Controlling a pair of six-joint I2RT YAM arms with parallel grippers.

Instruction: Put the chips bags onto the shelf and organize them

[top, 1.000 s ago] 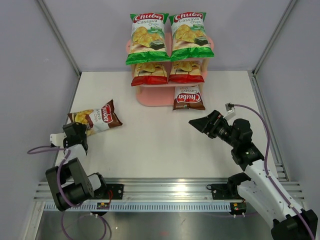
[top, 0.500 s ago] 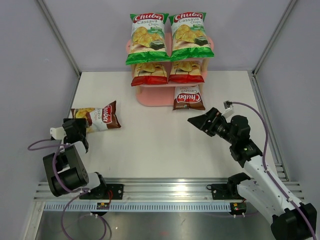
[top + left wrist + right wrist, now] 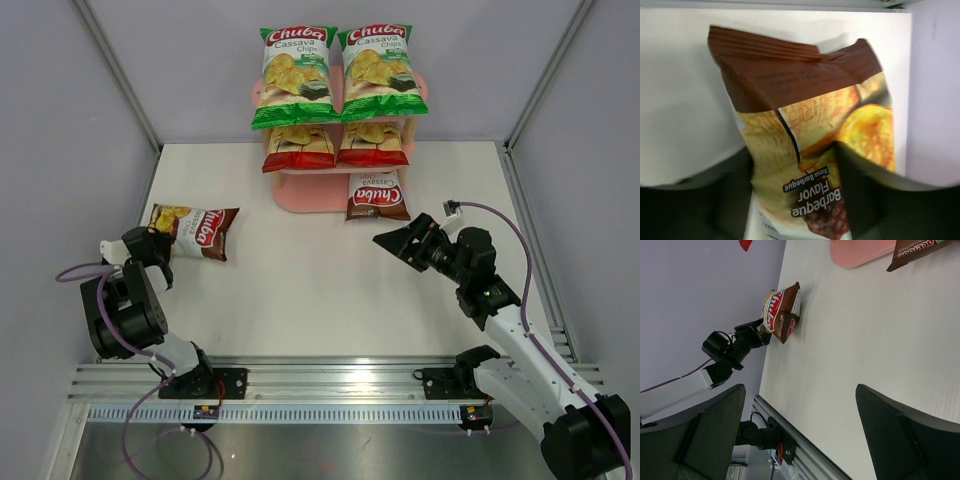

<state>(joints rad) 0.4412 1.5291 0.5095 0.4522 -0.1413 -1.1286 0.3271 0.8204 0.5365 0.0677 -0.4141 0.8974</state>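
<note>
A flat white table [image 3: 330, 290] fills the middle of the overhead view, walled by pale grey panels. At top centre stands the small pink three-tier shelf [image 3: 305, 197] with rounded boards. The white-and-black right arm [image 3: 520, 350] reaches up from the lower right corner, and the black left arm [image 3: 125, 310] sits folded at lower left.

Two glossy green chips bags [image 3: 293, 75] stand side by side on the top board, logos upright and edges touching. Under them, on the middle board, sit two glossy red chips bags [image 3: 298, 147], their upper halves hidden behind the green pair. One shelved dark brown chips bag [image 3: 377, 196] stands at the bottom tier, on its right side. A loose dark brown barbecue chips bag [image 3: 200, 231] is at centre left of the table, well apart from the shelf, its logo turned sideways.

The right gripper [image 3: 400, 243] hovers right of centre and points left. In its wrist view its fingers [image 3: 710, 430] are spread wide in the lower corners with nothing between them.

The left gripper [image 3: 152, 243] at the table's left edge is closing on the loose bag at its chip-picture end. In the left wrist view the dark fingers [image 3: 860, 190] close in on both sides of the bag, whose crimped seam lies toward the top of the frame.
</note>
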